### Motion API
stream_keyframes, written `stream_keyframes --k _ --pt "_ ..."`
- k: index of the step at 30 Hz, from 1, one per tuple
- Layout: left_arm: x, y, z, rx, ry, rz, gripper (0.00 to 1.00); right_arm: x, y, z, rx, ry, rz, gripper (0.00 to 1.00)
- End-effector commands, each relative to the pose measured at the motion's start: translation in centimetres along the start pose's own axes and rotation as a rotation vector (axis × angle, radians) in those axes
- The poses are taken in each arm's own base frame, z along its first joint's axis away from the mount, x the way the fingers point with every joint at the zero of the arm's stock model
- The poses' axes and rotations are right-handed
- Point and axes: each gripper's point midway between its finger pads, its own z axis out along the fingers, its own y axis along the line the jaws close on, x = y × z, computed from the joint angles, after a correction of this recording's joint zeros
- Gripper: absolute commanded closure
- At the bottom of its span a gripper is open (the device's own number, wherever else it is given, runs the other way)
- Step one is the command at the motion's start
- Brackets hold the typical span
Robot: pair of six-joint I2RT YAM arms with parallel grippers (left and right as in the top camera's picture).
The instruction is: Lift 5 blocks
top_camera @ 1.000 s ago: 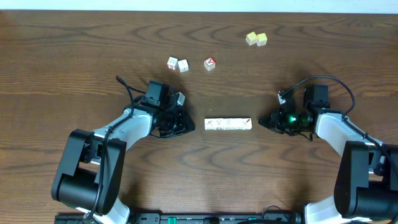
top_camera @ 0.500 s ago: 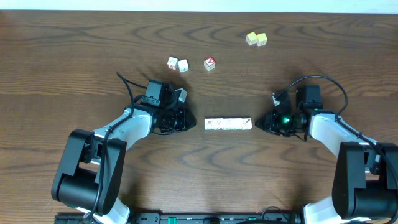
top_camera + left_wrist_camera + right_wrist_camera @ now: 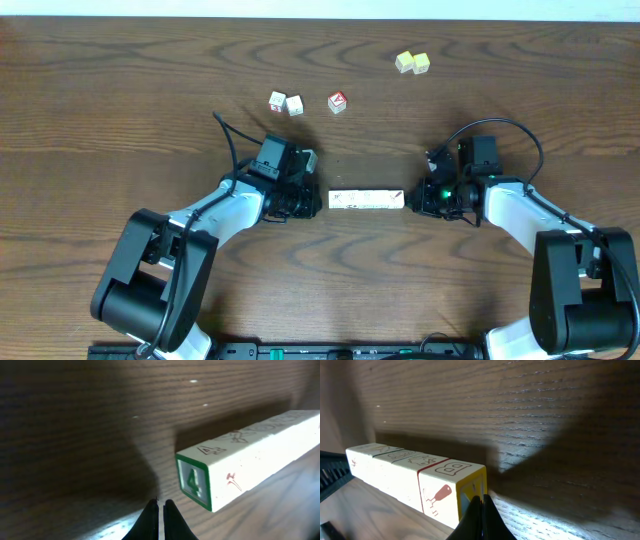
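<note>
Row of blocks (image 3: 250, 457) on table (image 3: 75, 425), green-4 end face; left claw (image 3: 160, 516) tips together just beside it.

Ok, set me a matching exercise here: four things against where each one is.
1 row of whitish printed blocks
2 pair of pale yellow cubes
3 red-faced cube
4 left gripper

A far side, toward the right
B shut, near the row's green-numbered end
C centre, lying end to end
D beside two small white cubes

Pairs: 1-C, 2-A, 3-D, 4-B
</note>
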Motion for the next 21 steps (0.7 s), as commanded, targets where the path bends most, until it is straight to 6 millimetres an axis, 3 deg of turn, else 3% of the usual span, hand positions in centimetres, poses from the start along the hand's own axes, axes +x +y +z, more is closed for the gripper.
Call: stream_keyframes --k 1,21 --pt "-0.4 0.8 0.2 -0.041 -0.017 0.017 0.93 0.1 -0.1 0.0 0.020 -0.007 0.006 0.99" --pt "-1.6 0.0 0.2 -0.007 -0.063 -0.042 0.93 -0.2 0.1 0.0 0.015 -0.019 -0.004 0.99"
